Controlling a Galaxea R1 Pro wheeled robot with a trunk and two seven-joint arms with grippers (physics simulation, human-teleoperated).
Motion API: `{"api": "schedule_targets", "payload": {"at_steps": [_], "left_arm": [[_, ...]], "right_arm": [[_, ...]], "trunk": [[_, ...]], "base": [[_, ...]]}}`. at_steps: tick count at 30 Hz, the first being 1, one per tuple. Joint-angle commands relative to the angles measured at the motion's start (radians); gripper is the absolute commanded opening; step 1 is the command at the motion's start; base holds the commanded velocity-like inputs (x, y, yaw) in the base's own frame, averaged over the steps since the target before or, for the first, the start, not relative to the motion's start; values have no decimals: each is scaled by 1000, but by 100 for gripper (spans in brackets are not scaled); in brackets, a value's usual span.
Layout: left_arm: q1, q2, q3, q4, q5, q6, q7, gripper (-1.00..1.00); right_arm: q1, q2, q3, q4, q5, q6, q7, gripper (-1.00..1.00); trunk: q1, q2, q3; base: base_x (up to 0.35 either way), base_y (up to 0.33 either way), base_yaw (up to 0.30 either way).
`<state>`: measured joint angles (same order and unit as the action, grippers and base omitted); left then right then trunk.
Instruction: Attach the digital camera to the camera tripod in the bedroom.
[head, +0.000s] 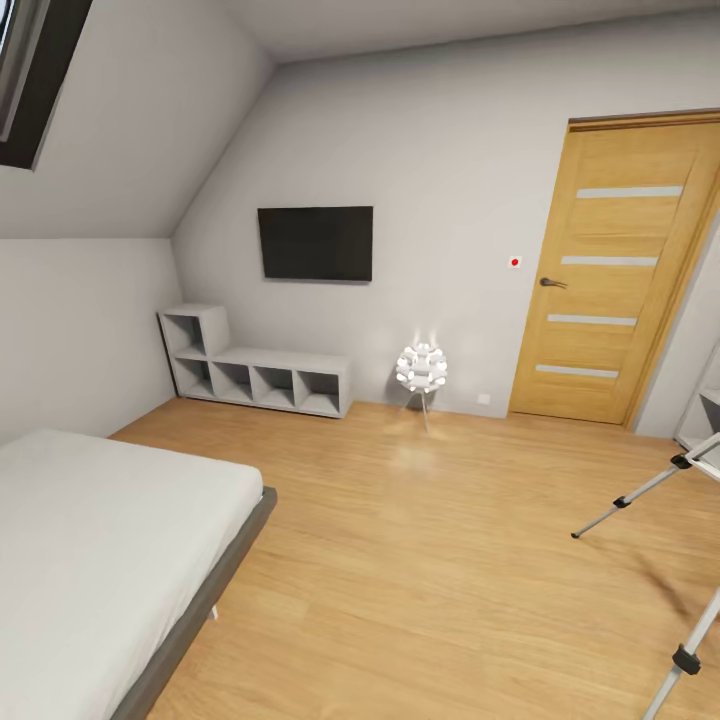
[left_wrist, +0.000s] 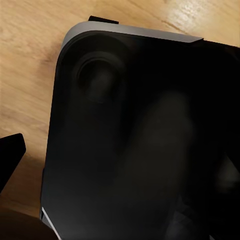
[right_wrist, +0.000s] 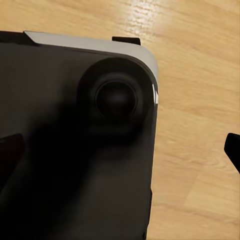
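We are in the bedroom; tripod (head: 650, 490) legs at four o'clock. Pincer states: cannot tell. Next, we judge, find the camera.

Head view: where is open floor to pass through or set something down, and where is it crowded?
Open floor runs between the bed, cube shelves, floor lamp and door. It gets crowded at the right edge, where the camera tripod legs spread.

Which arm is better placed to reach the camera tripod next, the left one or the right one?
Probably the right. In the head view the camera tripod's silver legs stand at the right edge, on the robot's right side, while the bed lies on the left. Both wrist views look down on the robot's dark base, so neither arm is extended yet.
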<state>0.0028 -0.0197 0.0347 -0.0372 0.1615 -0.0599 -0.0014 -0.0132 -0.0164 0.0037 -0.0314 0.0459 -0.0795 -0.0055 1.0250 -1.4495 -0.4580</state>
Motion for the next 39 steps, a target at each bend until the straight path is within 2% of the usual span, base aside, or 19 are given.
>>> {"api": "schedule_targets", "payload": {"at_steps": [1, 8, 13, 14, 15, 17, 18, 19, 21, 23, 24, 25, 26, 27, 28, 31, 32, 34, 39], "left_arm": [[0, 0, 3, -1, 5, -1, 0, 100], [0, 3, 3, -2, 17, -1, 0, 100], [0, 19, 23, -37, 104, 1, 1, 100], [0, 37, 31, -170, 163, 31, 4, 100], [0, 40, 32, -201, 168, 44, 5, 100], [-1, 56, 33, -303, 177, 113, 13, 100], [-5, 85, 35, -439, 184, 268, 32, 100], [-17, 97, 35, -498, 186, 357, 41, 100], [-43, 106, 35, -550, 187, 440, 47, 100], [-82, 112, 36, -587, 189, 505, 51, 100], [-130, 115, 36, -609, 191, 549, 54, 100], [-158, 116, 36, -615, 192, 566, 55, 100], [-216, 116, 36, -617, 194, 591, 56, 100], [-247, 116, 36, -612, 195, 600, 56, 100], [-424, 111, 36, -532, 194, 617, 49, 100], [-500, 109, 36, -489, 192, 612, 47, 100], [-539, 104, 35, -473, 191, 605, 45, 100], [-578, 90, 33, -471, 189, 589, 40, 100], [-608, 50, 19, -516, 171, 569, 25, 100]], "right_arm": [[-1, 0, 0, 1, 5, -3, -1, 100], [-1, 0, -2, -19, 4, 0, 0, 100], [-1, 2, 1, -40, 6, 2, -3, 100], [-1, -2, 1, -112, 7, 10, -2, 100], [-1, -3, 1, -138, 7, 14, -3, 100], [-1, -12, 0, -230, 4, 44, -8, 100], [-20, -27, -3, -343, 1, 138, -26, 100], [-50, -36, -5, -380, -2, 193, -33, 100], [-94, -43, -7, -402, -6, 240, -37, 100], [-145, -48, -9, -411, -9, 272, -40, 100], [-199, -51, -11, -406, -12, 291, -42, 100], [-226, -52, -11, -399, -12, 298, -43, 100], [-280, -53, -12, -377, -13, 307, -44, 100], [-307, -53, -13, -364, -14, 310, -44, 100], [-462, -46, -14, -294, -14, 304, -45, 100], [-520, -44, -14, -276, -14, 289, -45, 100], [-548, -42, -14, -272, -13, 281, -45, 100], [-582, -39, -14, -275, -11, 274, -45, 100], [-623, -30, -13, -306, -10, 273, -44, 100]], "trunk": [[0, 0, -1], [0, 0, -1], [0, 0, -1], [0, 0, -1], [0, 0, -1], [0, 0, -1], [0, 0, -1], [0, 0, -1], [0, 0, -1], [0, 0, -1], [0, 0, -1], [0, 0, -1], [0, 0, -1], [0, 0, -1], [0, 0, -1], [0, 0, -1], [0, 0, -1], [0, 0, -1], [0, 0, -1]], "base": [[0, 0, 0], [0, 0, 0], [0, 0, 0], [0, 0, 0], [0, 0, 0], [0, 0, 0], [0, 0, 0], [0, 0, 0], [0, 0, 0], [0, 0, 0], [0, 0, 0], [0, 0, 0], [0, 0, 0], [0, 0, 0], [0, 0, 0], [0, 0, 0], [0, 0, 0], [0, 0, 0], [0, 0, 0]]}}
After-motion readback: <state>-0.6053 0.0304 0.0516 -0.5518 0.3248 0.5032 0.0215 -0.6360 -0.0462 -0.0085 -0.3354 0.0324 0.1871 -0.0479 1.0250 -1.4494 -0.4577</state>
